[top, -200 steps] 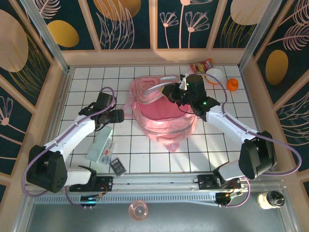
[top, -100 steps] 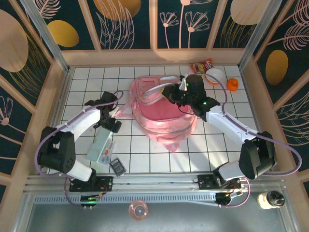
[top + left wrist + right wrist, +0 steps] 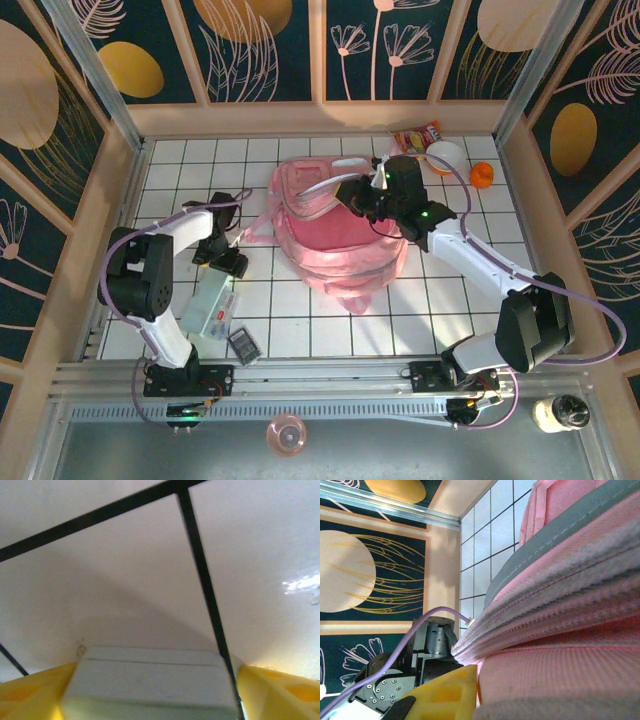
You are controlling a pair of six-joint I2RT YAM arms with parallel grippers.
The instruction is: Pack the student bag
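White gridded tabletop (image 3: 300, 335) carries the student bag (image 3: 340, 245) at its middle, mouth open upward. There the right gripper (image 3: 358, 200) is pinched closed on the bag's rim fabric. Left of the bag, the left gripper (image 3: 228, 263) stands over the far end of a pale flat case (image 3: 208, 305) whose long axis runs near-to-far. Its yellow fingers (image 3: 280, 692) flank the case; whether they press it I cannot tell. The case would likely travel right and away, and the left arm is nearer.
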